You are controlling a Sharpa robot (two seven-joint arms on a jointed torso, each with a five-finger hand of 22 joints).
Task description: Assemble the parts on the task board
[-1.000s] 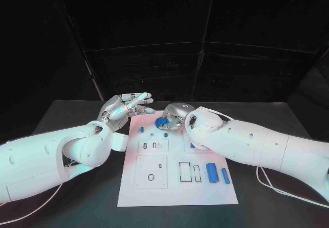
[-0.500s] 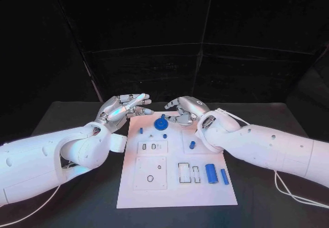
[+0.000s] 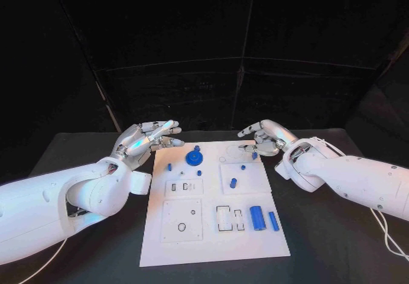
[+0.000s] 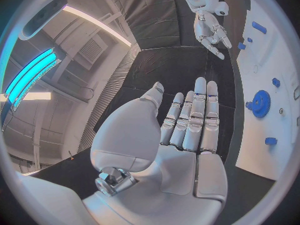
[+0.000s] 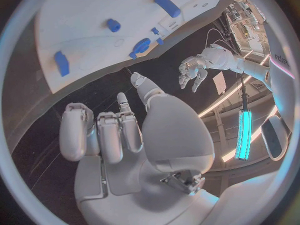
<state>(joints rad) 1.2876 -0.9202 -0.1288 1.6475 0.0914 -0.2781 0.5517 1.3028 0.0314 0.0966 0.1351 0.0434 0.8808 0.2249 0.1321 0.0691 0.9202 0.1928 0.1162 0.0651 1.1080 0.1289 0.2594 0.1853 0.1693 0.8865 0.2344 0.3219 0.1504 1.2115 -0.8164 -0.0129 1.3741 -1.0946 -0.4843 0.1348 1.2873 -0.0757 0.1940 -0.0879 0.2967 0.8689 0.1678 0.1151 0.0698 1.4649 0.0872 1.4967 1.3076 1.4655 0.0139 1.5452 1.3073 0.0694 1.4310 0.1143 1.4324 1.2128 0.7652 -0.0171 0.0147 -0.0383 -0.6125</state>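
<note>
White task board (image 3: pixel 213 236) lies lengthwise at the centre of the black tabletop (image 3: pixel 341 236), its near end bare. Approx. mid-board, two long blue cylinders (image 3: pixel 256 218) rest side by side next to rectangular slots on the board's right half, w/ a pale square plate (image 3: pixel 183 219) to their left. Further up, small blue pegs (image 3: pixel 233 183) stand on the right-hand plate, and smaller ones (image 3: pixel 169 167) sit toward the left edge. Near the far end, a blue gear (image 3: pixel 194 157) sits on the board, clear of both hands.

Left hand (image 3: pixel 149 139) hovers at the far-left corner of the board, just off its edge, palm facing sideways, fingers (image 4: pixel 199 112) extended and held side by side, holding nothing; the left wrist view shows the empty palm w/ gear and pegs beside it. Right hand (image 3: pixel 266 137) is at the far-right corner, over the board's edge, fingers (image 5: pixel 100 135) loosely curled w/ gaps between them, nothing in its grasp, thumb apart. Both hands are well apart from each other, w/ the gear between them
</note>
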